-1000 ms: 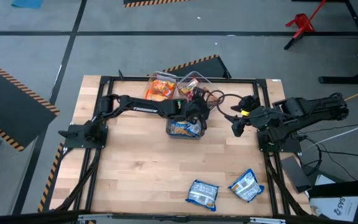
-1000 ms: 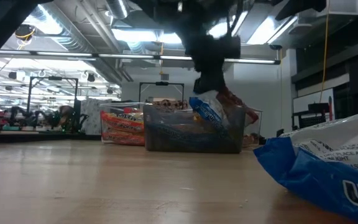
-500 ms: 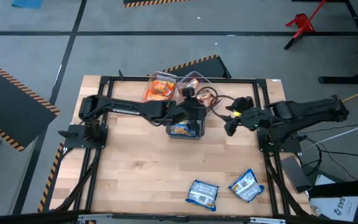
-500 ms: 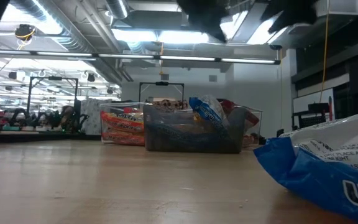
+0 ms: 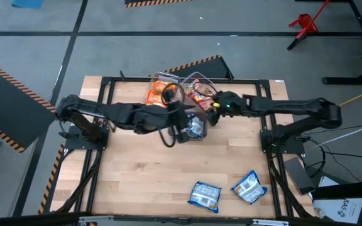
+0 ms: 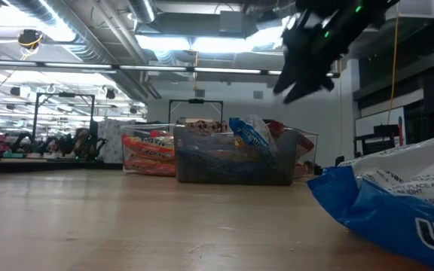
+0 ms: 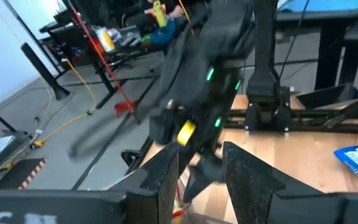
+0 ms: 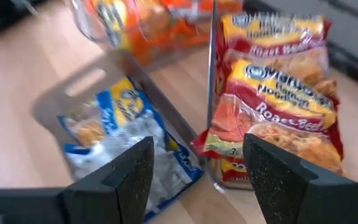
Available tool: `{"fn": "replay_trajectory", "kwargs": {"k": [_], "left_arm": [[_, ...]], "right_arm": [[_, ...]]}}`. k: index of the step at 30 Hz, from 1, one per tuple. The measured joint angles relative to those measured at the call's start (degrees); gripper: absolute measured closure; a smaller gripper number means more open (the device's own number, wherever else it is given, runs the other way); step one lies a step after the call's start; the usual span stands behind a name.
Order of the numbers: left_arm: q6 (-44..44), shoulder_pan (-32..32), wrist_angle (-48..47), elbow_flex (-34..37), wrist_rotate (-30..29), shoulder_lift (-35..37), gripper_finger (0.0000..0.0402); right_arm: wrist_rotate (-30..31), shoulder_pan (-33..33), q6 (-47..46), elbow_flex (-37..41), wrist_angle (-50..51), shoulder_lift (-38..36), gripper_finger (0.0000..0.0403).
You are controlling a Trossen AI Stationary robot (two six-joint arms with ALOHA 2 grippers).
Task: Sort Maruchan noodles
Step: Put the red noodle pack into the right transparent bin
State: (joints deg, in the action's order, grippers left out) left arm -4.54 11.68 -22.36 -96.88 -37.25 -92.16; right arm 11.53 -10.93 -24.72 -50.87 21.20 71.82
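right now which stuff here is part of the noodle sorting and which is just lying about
Part of the job:
- two blue noodle packets loose on the table
- blue packets, red packets and orange packets in the clear bins

Just lying about:
- red stand on the floor
- striped floor mats

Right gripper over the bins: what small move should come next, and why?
Probably keep the right gripper at the clear plastic bins and lower it toward the blue-and-white crinkly noodle packet in the front bin. Its jaws stand open with nothing between them, the red-and-white packets already sit binned, and that blue one sticks up above the rim.
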Motion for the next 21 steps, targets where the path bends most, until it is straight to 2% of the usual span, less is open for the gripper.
{"fn": "replay_trajectory", "kwargs": {"k": [5,10,16,21], "left_arm": [[0.5,2.9,-0.6,0.1,-4.3,2.1,0.0282],[0.8,5.0,-0.8,0.0,-9.4,3.3,0.0282],[1.0,6.4,-0.8,0.0,-14.3,3.4,0.0282],[1.5,6.4,-1.1,0.0,-14.8,3.4,0.0282]], "right_arm": [[-3.1,-4.5,2.5,0.0,-0.7,7.0,0.0173],[-5.0,-7.2,3.8,0.0,-1.0,10.4,0.0173],[-8.8,-8.7,4.1,-0.3,0.2,10.0,0.0173],[-9.1,-8.6,4.2,-2.8,2.1,8.0,0.0173]]}}
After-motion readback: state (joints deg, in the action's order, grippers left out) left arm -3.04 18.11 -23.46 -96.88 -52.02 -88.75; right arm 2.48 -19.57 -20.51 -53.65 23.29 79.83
